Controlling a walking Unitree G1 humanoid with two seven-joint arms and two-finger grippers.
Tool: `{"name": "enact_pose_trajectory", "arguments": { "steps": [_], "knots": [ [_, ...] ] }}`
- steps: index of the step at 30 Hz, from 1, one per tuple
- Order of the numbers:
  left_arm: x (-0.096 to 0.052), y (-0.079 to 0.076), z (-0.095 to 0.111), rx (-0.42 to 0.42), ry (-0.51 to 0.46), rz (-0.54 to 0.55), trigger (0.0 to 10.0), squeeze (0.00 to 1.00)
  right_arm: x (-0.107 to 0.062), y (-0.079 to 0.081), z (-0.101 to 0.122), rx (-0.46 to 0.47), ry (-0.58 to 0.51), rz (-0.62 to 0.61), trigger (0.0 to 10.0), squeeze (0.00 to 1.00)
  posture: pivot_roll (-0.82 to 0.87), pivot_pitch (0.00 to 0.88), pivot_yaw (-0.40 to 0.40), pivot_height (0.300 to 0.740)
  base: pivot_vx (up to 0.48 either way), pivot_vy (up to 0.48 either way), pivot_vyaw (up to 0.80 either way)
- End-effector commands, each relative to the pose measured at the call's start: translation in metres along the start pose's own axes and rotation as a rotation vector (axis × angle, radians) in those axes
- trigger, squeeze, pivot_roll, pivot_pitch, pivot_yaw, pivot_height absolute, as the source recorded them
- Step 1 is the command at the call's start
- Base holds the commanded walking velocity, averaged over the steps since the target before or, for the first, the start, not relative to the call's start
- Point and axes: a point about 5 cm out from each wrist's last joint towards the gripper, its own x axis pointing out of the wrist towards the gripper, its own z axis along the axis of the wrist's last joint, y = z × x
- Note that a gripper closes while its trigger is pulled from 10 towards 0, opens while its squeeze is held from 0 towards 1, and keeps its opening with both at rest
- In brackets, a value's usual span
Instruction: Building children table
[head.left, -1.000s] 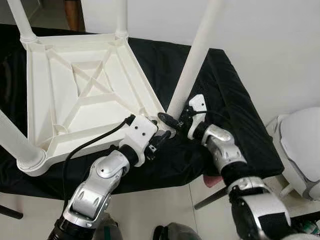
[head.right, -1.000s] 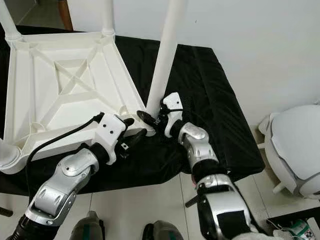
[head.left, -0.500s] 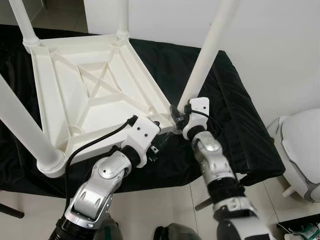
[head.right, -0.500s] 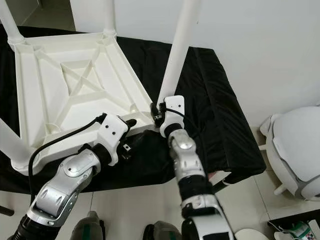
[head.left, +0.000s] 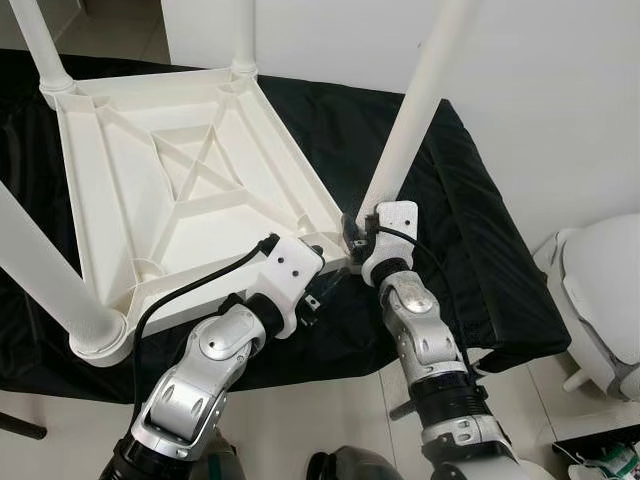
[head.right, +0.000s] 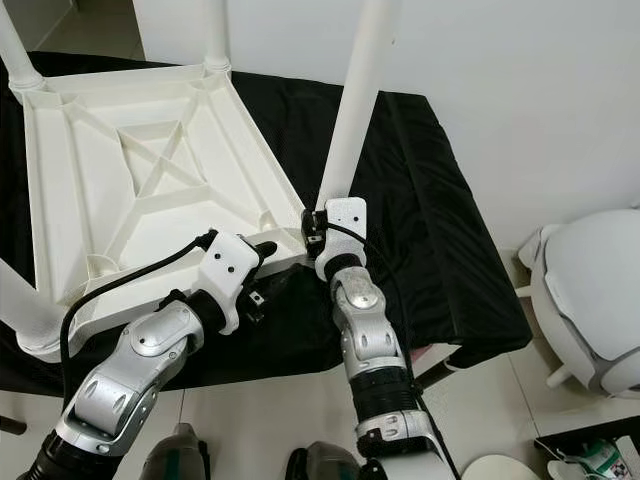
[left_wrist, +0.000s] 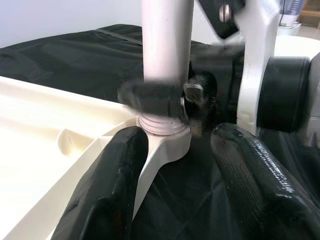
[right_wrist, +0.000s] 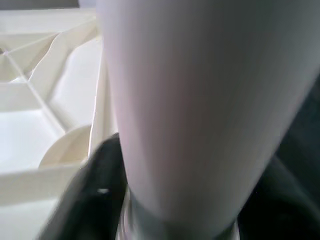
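Fingers of the right hand (head.left: 352, 232) are pressed around the base of the white plastic table leg (head.left: 410, 125), right above its threaded end, which sits in the corner socket of the upturned white plastic tabletop (head.left: 175, 190). The left hand (head.left: 322, 278), fingers spread, straddles that same corner edge without pinching it. Both rest over the black-covered worktop (head.left: 470, 240). I'd keep the leg upright while twisting and brace the corner so the threads seat cleanly.
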Motion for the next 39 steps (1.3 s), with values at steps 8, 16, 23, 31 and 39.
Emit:
{"name": "enact_pose_trajectory", "arguments": {
  "steps": [8, 16, 23, 31, 39],
  "knots": [
    [0.002, -0.002, 0.000, 0.005, 0.002, -0.026, 10.0, 0.00, 0.016, -0.032, 0.022, -0.044, -0.025, 0.112, 10.0, 1.00, 0.03, 0.000, -0.132, 0.740, 0.000, 0.000, 0.00],
    [0.002, -0.001, 0.001, 0.007, -0.003, -0.023, 10.0, 0.00, 0.016, -0.027, 0.022, -0.153, -0.005, 0.419, 10.0, 0.00, 0.03, 0.000, -0.124, 0.740, 0.000, 0.000, 0.00],
    [0.002, 0.004, 0.003, 0.012, -0.005, -0.008, 10.0, 0.00, 0.026, -0.022, 0.014, -0.281, 0.054, 0.546, 10.0, 0.00, 0.04, 0.002, -0.114, 0.740, 0.000, 0.000, 0.00],
    [-0.001, 0.006, 0.005, 0.011, -0.006, 0.014, 10.0, 0.00, 0.036, -0.021, 0.020, -0.268, 0.050, 0.553, 4.2, 0.00, 0.06, 0.009, -0.114, 0.740, 0.000, 0.000, 0.00],
    [-0.003, 0.007, 0.005, 0.011, -0.002, 0.017, 10.0, 0.00, 0.034, -0.022, 0.016, -0.244, 0.060, 0.568, 0.0, 0.00, 0.06, 0.018, -0.108, 0.740, 0.000, 0.000, 0.00]
  ]
}}
